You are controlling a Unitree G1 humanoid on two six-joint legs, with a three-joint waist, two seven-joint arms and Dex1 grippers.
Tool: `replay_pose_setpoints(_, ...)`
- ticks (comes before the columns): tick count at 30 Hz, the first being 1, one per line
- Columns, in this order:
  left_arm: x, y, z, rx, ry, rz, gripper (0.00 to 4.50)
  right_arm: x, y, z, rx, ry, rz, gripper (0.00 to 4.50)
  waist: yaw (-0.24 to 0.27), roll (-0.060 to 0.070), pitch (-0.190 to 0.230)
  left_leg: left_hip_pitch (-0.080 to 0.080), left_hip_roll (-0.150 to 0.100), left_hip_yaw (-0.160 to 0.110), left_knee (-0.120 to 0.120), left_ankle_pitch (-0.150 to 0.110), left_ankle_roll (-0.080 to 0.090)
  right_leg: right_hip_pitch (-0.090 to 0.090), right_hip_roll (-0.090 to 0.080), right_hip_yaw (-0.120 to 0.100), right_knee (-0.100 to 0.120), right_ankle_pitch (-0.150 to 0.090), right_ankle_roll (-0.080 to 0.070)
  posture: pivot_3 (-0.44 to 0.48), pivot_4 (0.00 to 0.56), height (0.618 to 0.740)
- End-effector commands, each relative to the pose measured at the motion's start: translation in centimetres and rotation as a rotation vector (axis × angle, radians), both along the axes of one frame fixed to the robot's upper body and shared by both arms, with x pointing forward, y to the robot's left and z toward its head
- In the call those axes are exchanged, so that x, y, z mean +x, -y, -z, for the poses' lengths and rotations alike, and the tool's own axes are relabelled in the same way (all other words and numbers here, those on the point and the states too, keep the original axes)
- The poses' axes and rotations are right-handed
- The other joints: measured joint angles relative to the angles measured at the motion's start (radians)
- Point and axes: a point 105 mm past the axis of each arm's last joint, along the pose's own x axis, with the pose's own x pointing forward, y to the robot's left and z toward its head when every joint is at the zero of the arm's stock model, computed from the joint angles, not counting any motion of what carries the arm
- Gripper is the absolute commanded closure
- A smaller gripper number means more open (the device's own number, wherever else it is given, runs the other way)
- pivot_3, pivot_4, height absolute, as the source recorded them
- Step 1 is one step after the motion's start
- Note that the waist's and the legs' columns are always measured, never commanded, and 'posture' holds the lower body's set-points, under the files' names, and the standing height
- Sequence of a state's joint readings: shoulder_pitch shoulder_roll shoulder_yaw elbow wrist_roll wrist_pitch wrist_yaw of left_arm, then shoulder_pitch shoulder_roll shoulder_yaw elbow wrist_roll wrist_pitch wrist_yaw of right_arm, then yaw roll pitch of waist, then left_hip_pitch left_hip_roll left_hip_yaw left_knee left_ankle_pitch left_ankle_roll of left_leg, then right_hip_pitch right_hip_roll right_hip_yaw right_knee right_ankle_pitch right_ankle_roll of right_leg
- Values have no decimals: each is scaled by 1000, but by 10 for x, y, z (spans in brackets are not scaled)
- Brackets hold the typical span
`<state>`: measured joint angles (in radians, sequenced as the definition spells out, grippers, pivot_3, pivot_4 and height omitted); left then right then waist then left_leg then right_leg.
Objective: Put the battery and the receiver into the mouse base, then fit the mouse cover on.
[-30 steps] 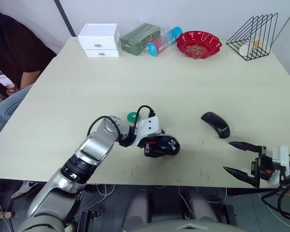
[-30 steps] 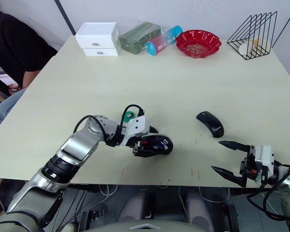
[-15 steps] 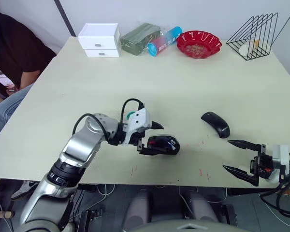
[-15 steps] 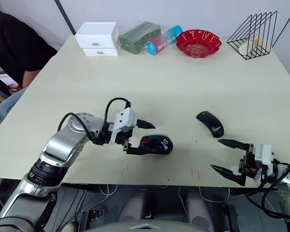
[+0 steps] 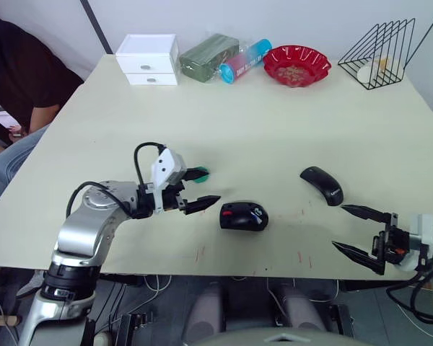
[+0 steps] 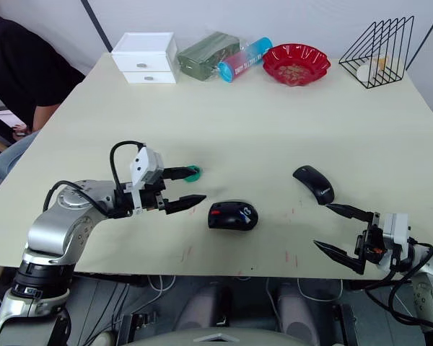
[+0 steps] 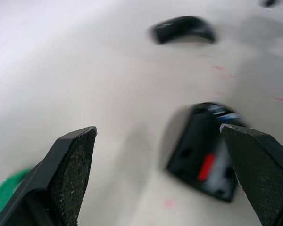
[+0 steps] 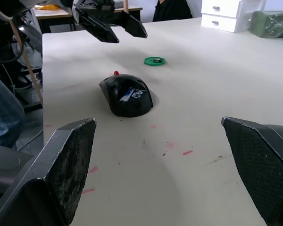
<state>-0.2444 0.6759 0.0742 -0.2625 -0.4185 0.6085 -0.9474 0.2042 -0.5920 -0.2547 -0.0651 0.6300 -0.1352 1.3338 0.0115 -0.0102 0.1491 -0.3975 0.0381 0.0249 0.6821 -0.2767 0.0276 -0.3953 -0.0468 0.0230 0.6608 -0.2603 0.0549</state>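
The mouse base (image 5: 244, 215) lies near the table's front, its red wheel toward my left. The battery (image 8: 129, 93), white with a blue end, lies in the base's compartment. My left gripper (image 5: 208, 186) hovers open and empty just left of the base, apart from it. Behind its far finger sits a small green dish (image 8: 154, 60) holding the receiver (image 8: 155, 60), a tiny dark piece. The mouse cover (image 5: 322, 185), a plain black shell, lies to the right of the base. My right gripper (image 5: 339, 226) stands open and empty at the front right edge, in front of the cover.
Along the back edge stand a white drawer box (image 5: 148, 59), a green pack (image 5: 209, 52), a blue and red tube (image 5: 245, 60), a red bowl (image 5: 297, 65) and a black wire rack (image 5: 379, 54). A seated person (image 5: 18, 79) is at the left side.
My left gripper has drawn back from the mouse base to the left, uncovering the green dish. The base and the right gripper stay put.
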Motion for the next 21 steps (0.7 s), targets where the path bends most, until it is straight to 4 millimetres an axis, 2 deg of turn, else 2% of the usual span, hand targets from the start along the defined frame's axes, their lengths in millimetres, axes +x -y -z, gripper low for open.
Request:
replay_pose_setpoints(1,7,-20,-11,-55,55,-165,12,-2,6,-8,5,47,32,0,0,-1,0,0,0,0,0,0,0,0,0,0,0,0,0,0,150,740)
replay_pose_setpoints(5,11,-34,-2,-43,59,-266,12,-2,4,-8,8,48,34,0,0,-1,1,0,0,0,0,0,0,0,0,0,0,0,0,0,150,740)
replay_pose_setpoints(12,19,-36,7,-12,90,-288,12,-1,5,-7,6,46,36,0,0,-1,1,0,0,0,0,0,0,0,0,0,0,0,0,0,150,740)
replay_pose_setpoints(15,26,-32,14,20,36,-261,12,0,6,-8,-2,47,33,0,2,-1,1,0,0,0,0,0,0,0,0,0,0,0,0,0,150,740)
replay_pose_setpoints(16,28,-31,16,35,36,-259,409,0,6,-8,-4,46,33,0,2,-1,1,0,0,0,0,0,0,0,0,0,0,0,0,0,150,740)
replay_pose_setpoints(18,31,-26,13,35,51,-261,683,-1,7,-8,-7,45,35,0,2,-1,1,0,-1,0,0,0,0,0,0,0,0,0,0,0,150,740)
replay_pose_setpoints(19,33,-23,12,33,55,-263,1306,-1,7,-8,-10,45,35,0,2,-1,1,0,0,0,0,0,0,0,0,0,0,0,0,0,150,740)
replay_pose_setpoints(21,35,-20,12,55,59,-268,1306,-1,8,-9,-12,45,36,0,2,-2,1,0,0,0,0,0,0,0,0,0,0,0,0,0,150,740)
